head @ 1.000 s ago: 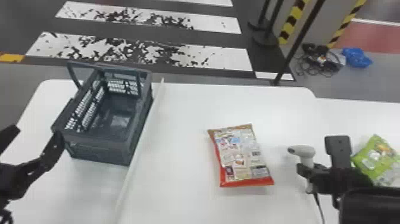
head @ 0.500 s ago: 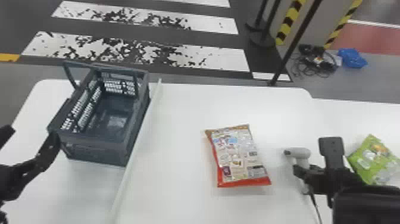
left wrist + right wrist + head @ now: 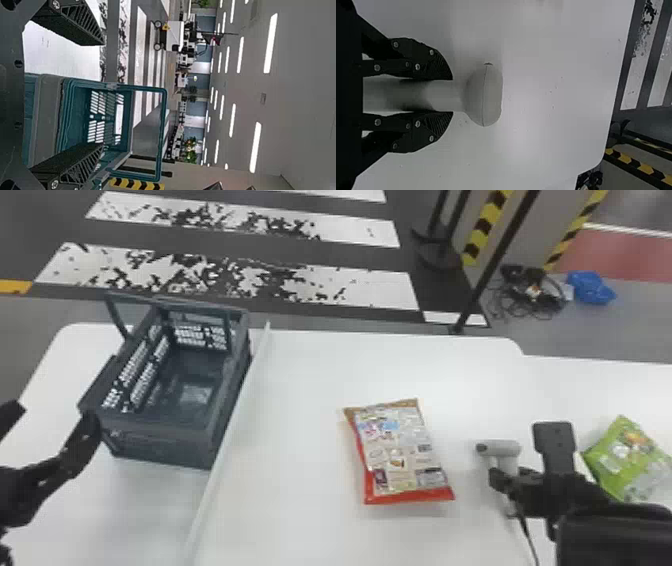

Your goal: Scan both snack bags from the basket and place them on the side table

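Observation:
My left gripper (image 3: 52, 422) stands open at the near left corner of the grey basket (image 3: 165, 440), one finger close to that corner. In the left wrist view, the basket (image 3: 47, 118) lies partly behind a finger of the open left gripper (image 3: 102, 94). A red-edged snack bag (image 3: 397, 450) rests flat on the table, printed panel up. My right gripper (image 3: 522, 477) is shut on the white scanner (image 3: 505, 448), whose head points left. The right wrist view has the right gripper (image 3: 451, 95) around the handle of the scanner (image 3: 484, 97). The green snack bag (image 3: 625, 460) lies on the side table.
A pale raised strip (image 3: 232, 430) runs along the white table (image 3: 300, 390) between basket and red-edged bag. The side table (image 3: 600, 390) adjoins on the right. The scanner's cable (image 3: 527, 535) hangs toward the near edge. A dark post (image 3: 495, 260) rises beyond the table.
The head view has shifted slightly, moving the tables and objects a little left in it. My left gripper's near finger now appears closer to the basket's corner. The right gripper keeps its hold on the scanner.

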### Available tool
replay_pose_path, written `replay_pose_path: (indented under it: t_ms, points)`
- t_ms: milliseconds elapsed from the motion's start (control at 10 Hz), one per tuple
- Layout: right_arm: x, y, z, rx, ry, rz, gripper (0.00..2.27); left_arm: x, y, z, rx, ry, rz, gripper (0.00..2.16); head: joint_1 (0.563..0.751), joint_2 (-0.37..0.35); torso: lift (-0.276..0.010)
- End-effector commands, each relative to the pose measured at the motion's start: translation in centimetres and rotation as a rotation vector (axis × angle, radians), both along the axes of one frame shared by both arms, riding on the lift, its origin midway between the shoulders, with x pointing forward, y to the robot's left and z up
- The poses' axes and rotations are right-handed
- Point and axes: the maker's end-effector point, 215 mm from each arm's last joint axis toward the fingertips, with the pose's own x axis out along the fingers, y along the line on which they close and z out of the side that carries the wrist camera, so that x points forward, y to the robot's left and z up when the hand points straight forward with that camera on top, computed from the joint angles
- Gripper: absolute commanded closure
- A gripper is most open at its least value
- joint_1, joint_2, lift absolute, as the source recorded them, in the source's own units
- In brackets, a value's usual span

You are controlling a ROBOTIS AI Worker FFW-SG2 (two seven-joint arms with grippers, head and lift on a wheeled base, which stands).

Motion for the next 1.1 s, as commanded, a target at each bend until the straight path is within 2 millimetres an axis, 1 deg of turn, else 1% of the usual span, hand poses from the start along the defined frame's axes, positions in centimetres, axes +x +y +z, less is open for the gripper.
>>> replay_pose_path:
  t_ms: [0, 200, 400, 500, 600, 700, 800, 900, 1000]
  points:
    - [0.0, 0.0, 0.3, -0.007, -0.007, -0.006, 0.01, 0.0, 0.0, 0.0, 0.001, -0.002, 0.000, 0.09, 0.695, -0.152, -0.075]
    - [-0.3, 0.3, 1.8, -0.013, -0.036, -0.010, 0.03, -0.2, 0.1, -0.1, 0.002, 0.003, 0.001, 0.09, 0.695, -0.153, -0.075]
    - [-0.8, 1.3, 4.1, 0.023, -0.081, -0.014, 0.04, -0.1, 0.1, 0.0, 0.001, 0.000, 0.002, 0.09, 0.695, -0.149, -0.075]
    - [-0.9, 2.7, 5.1, 0.079, -0.100, 0.003, 0.04, -0.2, 0.0, -0.1, -0.001, 0.001, 0.002, 0.09, 0.695, -0.143, -0.075]
    - [-1.1, 4.7, 5.5, 0.182, -0.105, 0.020, 0.04, -0.2, 0.1, -0.2, -0.001, 0.003, 0.003, 0.09, 0.695, -0.129, -0.075]
    - [-0.8, 6.9, 5.9, 0.299, -0.118, 0.047, 0.04, -0.2, 0.1, -0.1, 0.000, 0.002, 0.004, 0.09, 0.695, -0.100, -0.075]
    - [-0.5, 8.6, 6.1, 0.373, -0.117, 0.071, 0.04, -0.2, 0.2, -0.1, 0.001, 0.002, 0.005, 0.09, 0.695, -0.081, -0.075]
    - [-0.3, 9.8, 6.1, 0.416, -0.113, 0.093, 0.04, -0.2, 0.2, -0.1, 0.001, 0.002, 0.005, 0.09, 0.695, -0.048, -0.075]
    - [-0.3, 11.2, 5.6, 0.455, -0.089, 0.109, 0.04, -0.2, 0.2, -0.1, 0.001, 0.001, 0.005, 0.09, 0.695, -0.023, -0.075]
